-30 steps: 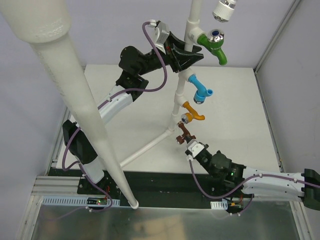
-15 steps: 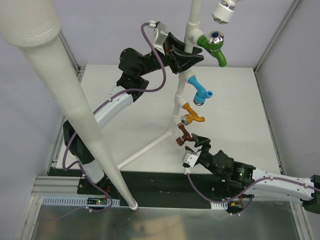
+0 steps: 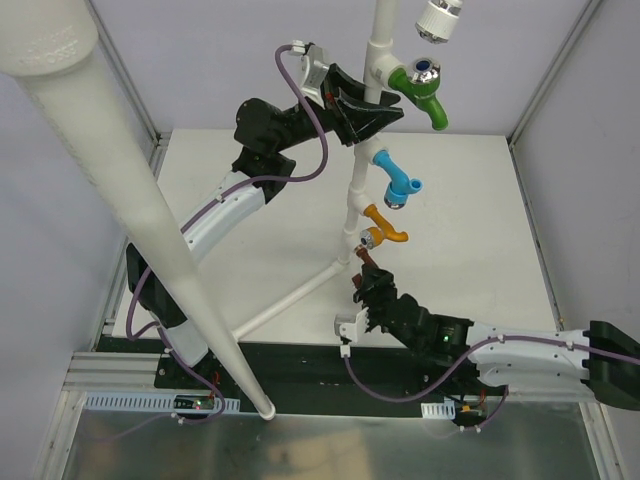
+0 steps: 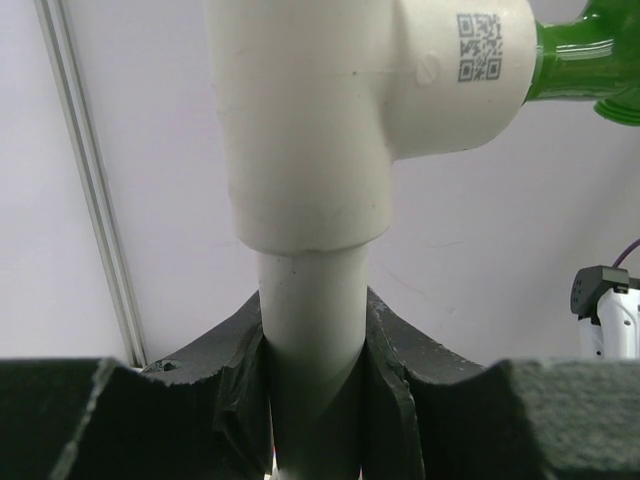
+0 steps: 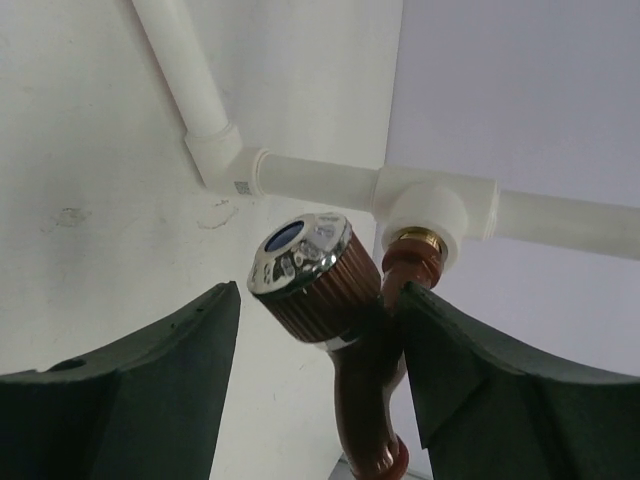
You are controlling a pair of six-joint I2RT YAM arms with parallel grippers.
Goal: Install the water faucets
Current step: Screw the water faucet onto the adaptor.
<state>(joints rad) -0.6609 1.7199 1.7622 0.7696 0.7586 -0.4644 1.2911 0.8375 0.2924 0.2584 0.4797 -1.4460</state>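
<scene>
Four water faucets sit on the upright white pipe (image 3: 356, 192): green (image 3: 424, 92) at the top, blue (image 3: 398, 180) below it, then orange (image 3: 384, 230), and brown (image 3: 363, 264) lowest. My left gripper (image 3: 368, 110) is shut on the pipe (image 4: 310, 300) just under the tee (image 4: 330, 110) that carries the green faucet (image 4: 580, 58). My right gripper (image 3: 374, 292) stands open around the brown faucet (image 5: 330, 290). Its right finger (image 5: 450, 350) touches the faucet body and its left finger (image 5: 170, 370) stands apart. The brown faucet's brass end sits in a white tee (image 5: 440, 210).
A thick white pipe (image 3: 120, 210) slants across the left of the top view, close to the camera. A white faucet knob shows at the top. The frame's base pipe (image 3: 290, 295) runs diagonally over the table. Enclosure walls stand on both sides.
My right gripper has opened off the brown faucet, and its wrist has rolled and shifted left. The left gripper still holds the pipe in the same place.
</scene>
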